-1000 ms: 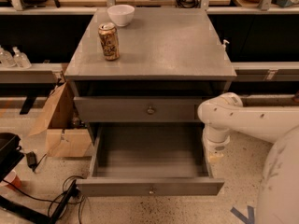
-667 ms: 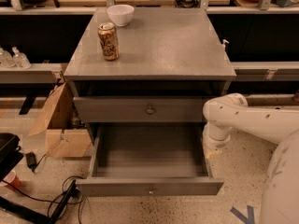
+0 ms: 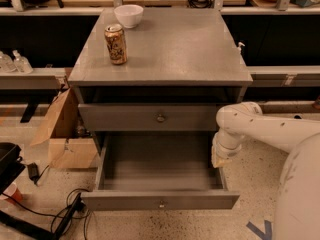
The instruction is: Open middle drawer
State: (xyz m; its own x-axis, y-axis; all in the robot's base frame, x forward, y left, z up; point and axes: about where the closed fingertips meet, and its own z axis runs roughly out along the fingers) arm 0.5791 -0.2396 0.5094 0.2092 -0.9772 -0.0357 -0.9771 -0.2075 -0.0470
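Speckled floor (image 3: 250,184), grey cabinet (image 3: 175,49) with a can (image 3: 115,44) on top. The middle drawer (image 3: 160,201) is pulled out near; the gripper (image 3: 221,157) is just beside its right wall, can't tell if it's clamped or not.

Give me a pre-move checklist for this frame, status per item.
1. Middle drawer pulled out: ok.
2. Top drawer shut: ok.
3. Gripper off the middle drawer's knob, beside the drawer's right wall: ok.
4. Gripper clear of that wall: cannot tell.
5. Can and bowl upright on the cabinet top: ok.
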